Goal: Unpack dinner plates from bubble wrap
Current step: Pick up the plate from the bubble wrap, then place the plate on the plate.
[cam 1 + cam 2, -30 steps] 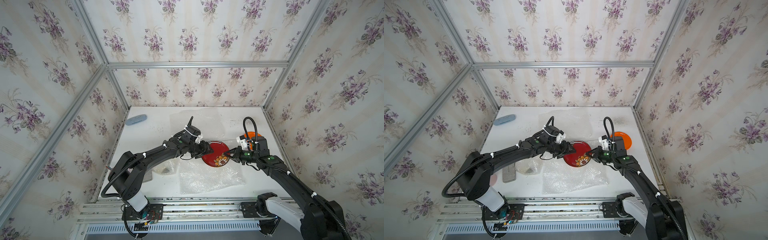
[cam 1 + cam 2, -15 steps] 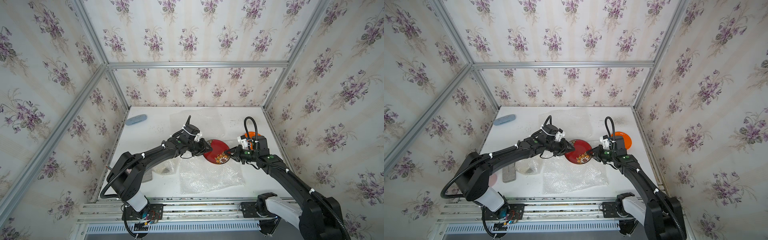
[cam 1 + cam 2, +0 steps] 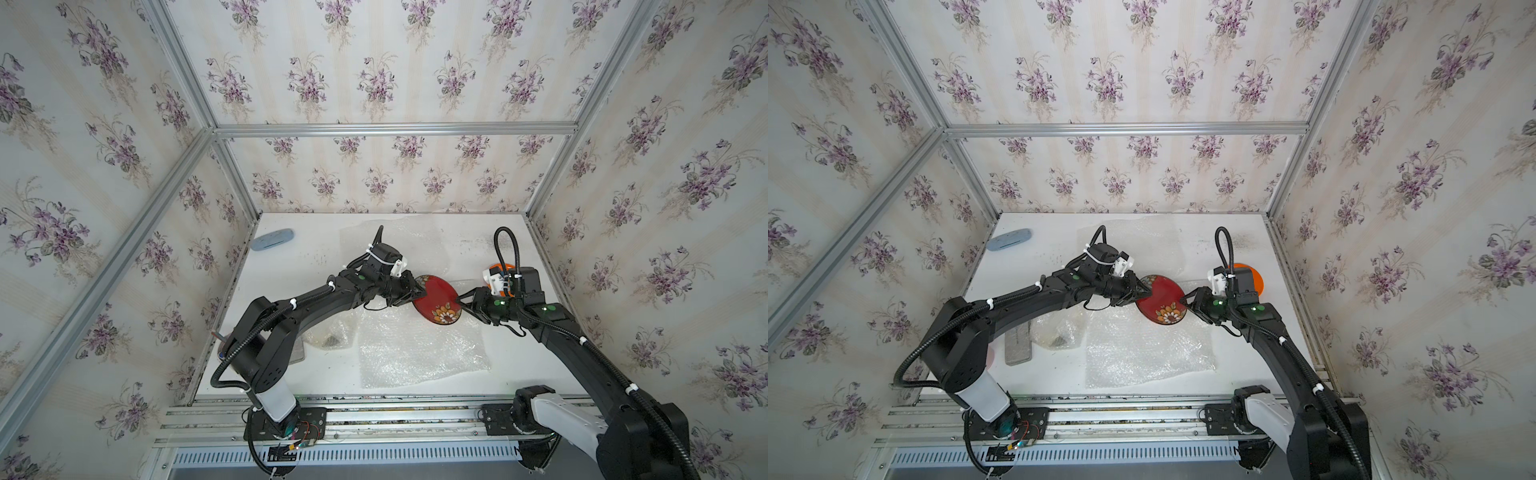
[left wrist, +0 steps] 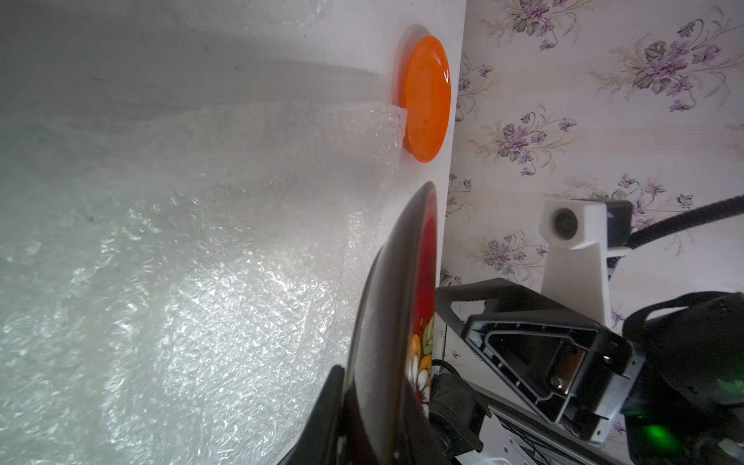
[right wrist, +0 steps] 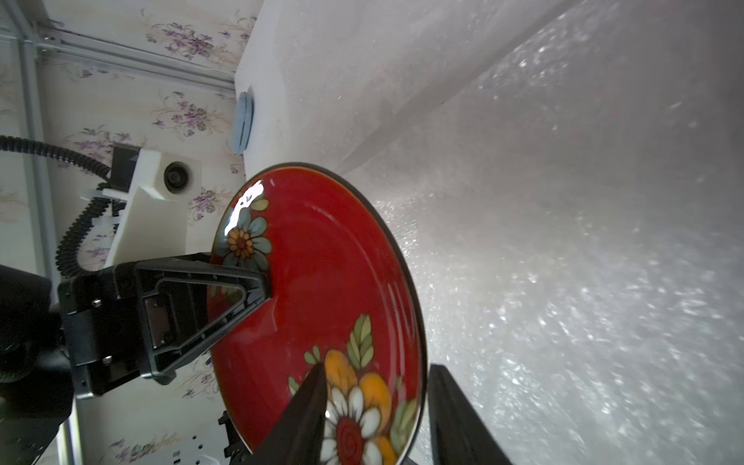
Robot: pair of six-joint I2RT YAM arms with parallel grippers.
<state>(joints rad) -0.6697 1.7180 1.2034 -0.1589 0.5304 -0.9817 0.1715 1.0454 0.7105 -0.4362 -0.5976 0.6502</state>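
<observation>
With the dark red round plate with painted flowers (image 3: pixel 436 301) up off the white tabletop (image 3: pixel 307 257) and tilted, both top views show it between the two arms, over the far edge of a clear bubble wrap sheet (image 3: pixel 419 349) that lies flat. The left gripper (image 3: pixel 417 291) is on one side of its rim and the right gripper (image 3: pixel 463 300) is at the opposite side. A plain orange round plate (image 3: pixel 1256 280) lies flat behind the right wrist, near the right wall. A pale blue oval object (image 3: pixel 273 240) sits far back left. Left wrist view: the left fingers (image 4: pixel 328 410) are clamped on the red plate's rim, one on the dark underside and one on the painted face. The orange plate is beyond it, with a bubble wrap corner just beside it. Right wrist view: the right fingers (image 5: pixel 302 414) are spread with the rim between them. There is a visible gap between the outer finger and the rim, so no grip. Can't tell if the inner finger touches the face.
</observation>
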